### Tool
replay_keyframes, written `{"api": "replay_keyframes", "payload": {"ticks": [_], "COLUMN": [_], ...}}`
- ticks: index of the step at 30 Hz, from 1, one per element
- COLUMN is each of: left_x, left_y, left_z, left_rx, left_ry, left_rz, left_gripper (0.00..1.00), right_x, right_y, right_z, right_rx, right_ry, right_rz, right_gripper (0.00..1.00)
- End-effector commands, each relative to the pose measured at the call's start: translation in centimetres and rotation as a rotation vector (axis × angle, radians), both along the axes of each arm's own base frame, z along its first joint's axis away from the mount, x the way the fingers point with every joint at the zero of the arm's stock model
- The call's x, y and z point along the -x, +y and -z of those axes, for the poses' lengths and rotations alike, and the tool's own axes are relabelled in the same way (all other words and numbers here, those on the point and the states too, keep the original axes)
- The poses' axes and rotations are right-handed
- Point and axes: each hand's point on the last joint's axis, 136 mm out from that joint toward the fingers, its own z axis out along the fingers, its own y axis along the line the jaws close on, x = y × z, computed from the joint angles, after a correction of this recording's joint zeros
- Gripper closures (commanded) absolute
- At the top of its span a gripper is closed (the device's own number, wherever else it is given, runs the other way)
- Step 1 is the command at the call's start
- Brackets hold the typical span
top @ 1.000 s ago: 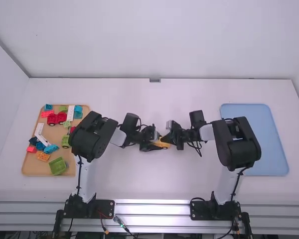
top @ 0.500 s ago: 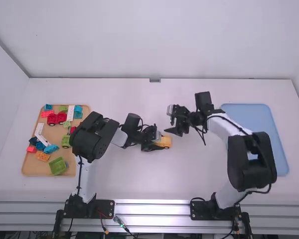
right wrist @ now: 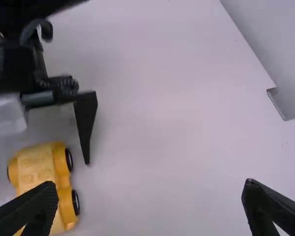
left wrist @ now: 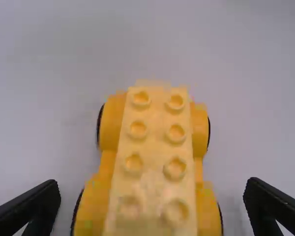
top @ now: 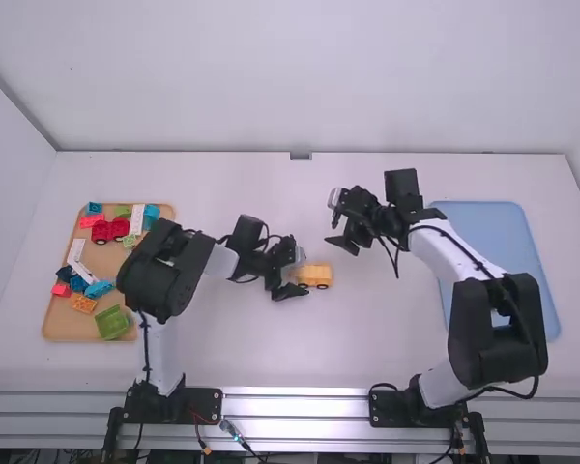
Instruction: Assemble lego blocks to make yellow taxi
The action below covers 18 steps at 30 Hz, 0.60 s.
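Both spread wide, left claw (left wrist: pixel 152 184) just beside the yellow car (top: pixel 314 276), right claw (right wrist: pixel 150 186) farther from it, so ease the left straight back, bumping nothing!

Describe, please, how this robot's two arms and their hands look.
The left arm and right arm have smooth white links and bulky black joints with rounded edges. Thin black cables run along them. The left hand and right hand are black, each with two tapering fingers.
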Motion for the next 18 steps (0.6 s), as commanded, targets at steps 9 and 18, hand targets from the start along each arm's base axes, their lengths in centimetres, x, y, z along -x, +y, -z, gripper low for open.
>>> {"api": "replay_keyframes", "payload": {"ticks": [9,18], "left_x": [-2.6,-0.2], "left_y": [14.2,32.0], "left_z": [-8.6,-12.4], "left_rx": [-0.197,-0.259], "left_ry": [0.089,0.379], "left_rz": [-0.507,-1.595], "left_gripper": [0.01,0.00], "right_x": [-1.3,-2.8], "right_y": [0.2,0.3], "right_z": [-0.7,-2.1], "right_rx": [-0.012,-0.029], "right_ry": [-0.068,-0.163], "right_rz": [0.009,0.011], "right_gripper": [0.01,0.01]}}
